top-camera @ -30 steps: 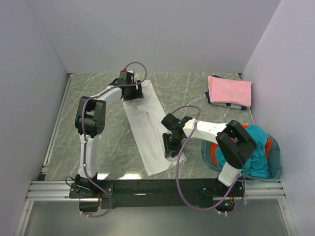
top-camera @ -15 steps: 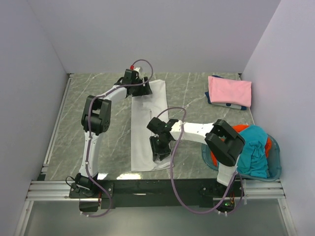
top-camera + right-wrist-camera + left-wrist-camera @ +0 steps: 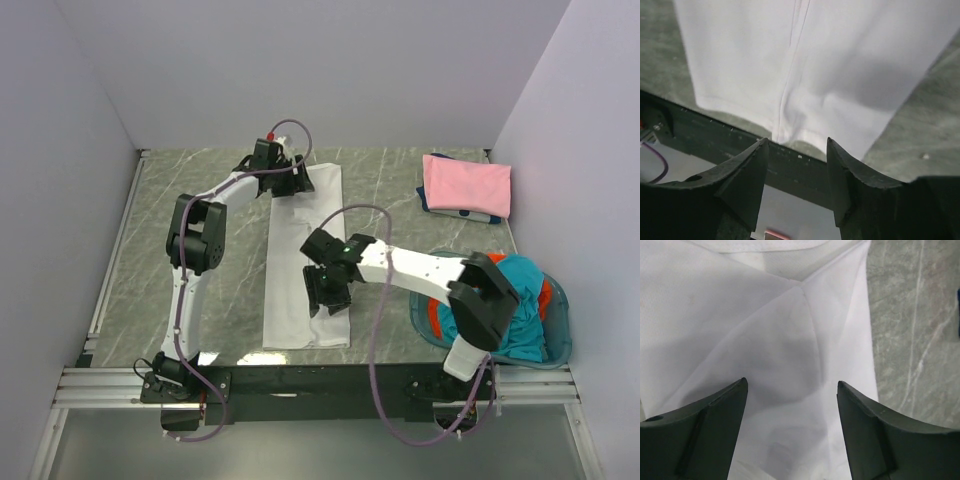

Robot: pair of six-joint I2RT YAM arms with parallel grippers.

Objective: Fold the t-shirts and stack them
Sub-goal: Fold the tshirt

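White t-shirt (image 3: 286,280) folded narrow, long axis near-far; left pincer (image 3: 791,386) spread, right pincer (image 3: 797,145) spread.

The top view looks steeply down from high up on the near side and takes in the whole worktop (image 3: 400,195). The left wrist view sits close above the white shirt (image 3: 765,330), looking down past the left claw (image 3: 791,385), with a strip of worktop at the right of its frame. The right wrist view, equally close, faces past the right claw (image 3: 796,142) to the shirt's near edge and the dark rail (image 3: 715,131). All three views share that shirt.
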